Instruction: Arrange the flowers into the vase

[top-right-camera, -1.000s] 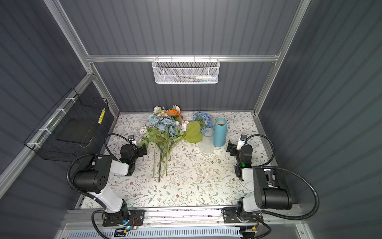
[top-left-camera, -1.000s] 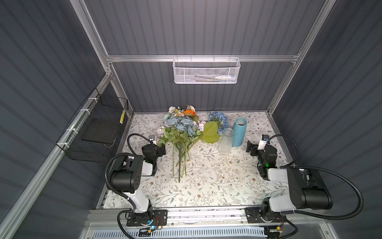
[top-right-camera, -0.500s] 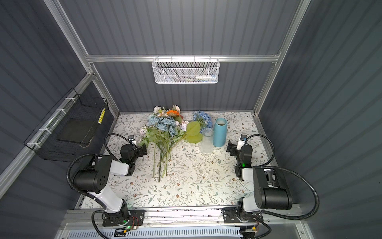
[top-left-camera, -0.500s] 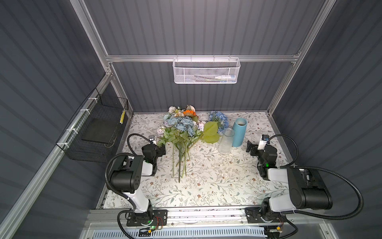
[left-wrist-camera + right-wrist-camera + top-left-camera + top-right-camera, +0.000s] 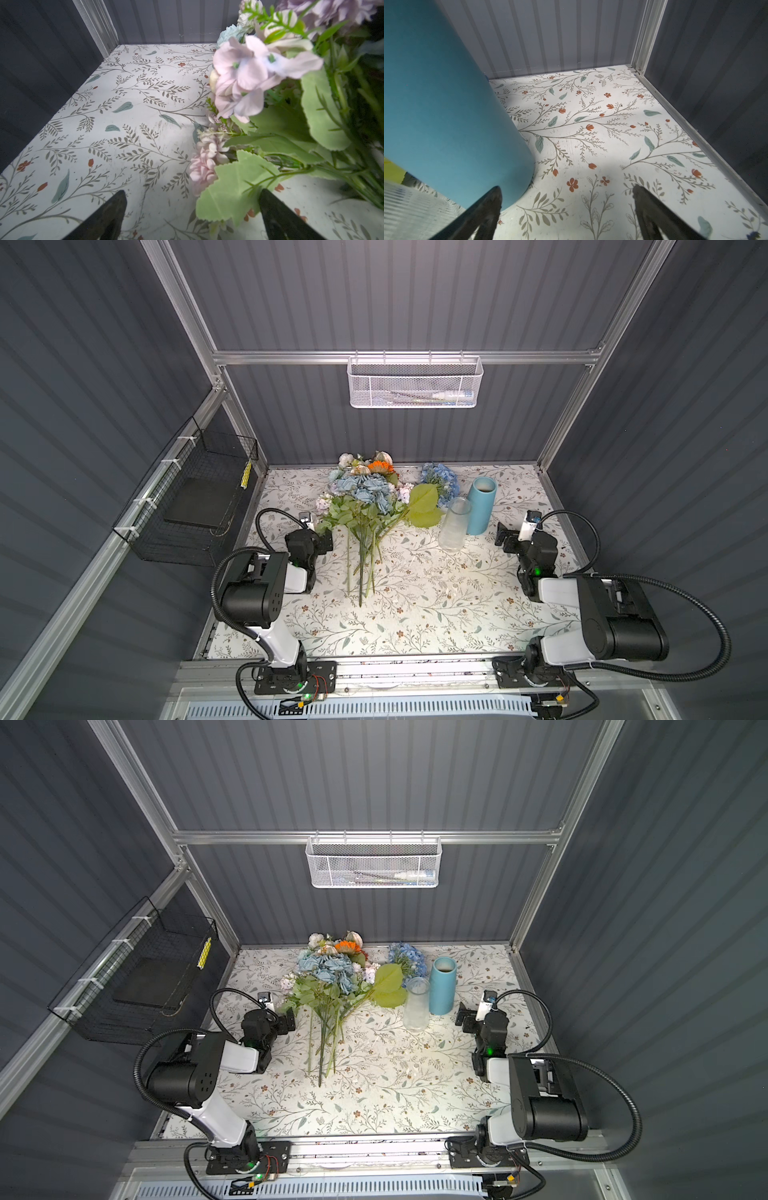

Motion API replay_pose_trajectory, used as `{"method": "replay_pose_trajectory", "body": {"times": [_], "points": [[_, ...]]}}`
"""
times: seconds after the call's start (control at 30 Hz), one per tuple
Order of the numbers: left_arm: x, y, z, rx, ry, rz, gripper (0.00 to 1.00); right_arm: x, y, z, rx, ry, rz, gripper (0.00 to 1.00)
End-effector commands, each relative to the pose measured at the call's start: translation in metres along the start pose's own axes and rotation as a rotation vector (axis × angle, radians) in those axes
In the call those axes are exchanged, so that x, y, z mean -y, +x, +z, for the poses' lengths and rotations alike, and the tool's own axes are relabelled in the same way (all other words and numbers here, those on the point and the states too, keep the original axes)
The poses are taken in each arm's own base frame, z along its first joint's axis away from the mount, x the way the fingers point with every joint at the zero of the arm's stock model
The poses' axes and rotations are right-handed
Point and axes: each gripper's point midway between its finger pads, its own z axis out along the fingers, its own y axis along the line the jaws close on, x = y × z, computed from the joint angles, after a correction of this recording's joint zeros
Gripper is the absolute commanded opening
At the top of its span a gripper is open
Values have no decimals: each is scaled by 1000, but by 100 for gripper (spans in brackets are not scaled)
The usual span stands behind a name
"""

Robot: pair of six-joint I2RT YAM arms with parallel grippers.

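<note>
Flowers [image 5: 365,506] lie bunched on the floral mat [image 5: 436,605], well left of the blue vase [image 5: 481,506], blossoms toward the back wall and stems fanned toward the front. A glass vase [image 5: 455,526] stands upright just left of the blue vase, slightly nearer the front, with a big leaf [image 5: 424,506] of the bunch reaching up to it. The left gripper [image 5: 193,192] sits low at the bunch's far side from the blue vase, jaws spread wide, pinching nothing, a serrated leaf just ahead of them. The right gripper [image 5: 566,188] sits just right of the blue vase, jaws spread and empty.
</note>
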Motion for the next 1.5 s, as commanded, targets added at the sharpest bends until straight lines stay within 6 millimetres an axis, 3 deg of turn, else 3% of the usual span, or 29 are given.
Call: {"method": "replay_pose_trajectory", "body": {"times": [0.0,0.3,0.53,0.7,0.87,0.97,1.07,1.27,1.47], "points": [[-4,-3,3,3,-19,6,99,0,-8,3,20,-4,9,99],[-11,-7,1,9,-55,-13,99,-1,-21,-4,33,-5,4,99],[-30,-39,-24,13,-147,-67,99,2,-42,-24,-9,38,68,99],[-29,-73,-43,26,-126,-189,99,-23,-61,-46,-101,-17,119,99],[-7,-103,-62,-5,1,-307,99,-74,-71,-71,-119,-141,44,99],[19,-118,-77,4,91,-304,99,-109,-70,-89,-158,-244,11,99],[54,-121,-94,-21,167,-242,99,-138,-66,-106,-220,-329,-4,99],[99,-91,-117,-180,287,-237,99,-184,-61,-137,-313,-471,90,99],[127,-53,-138,-300,343,-222,93,-205,-48,-151,-403,-509,158,99]]}}
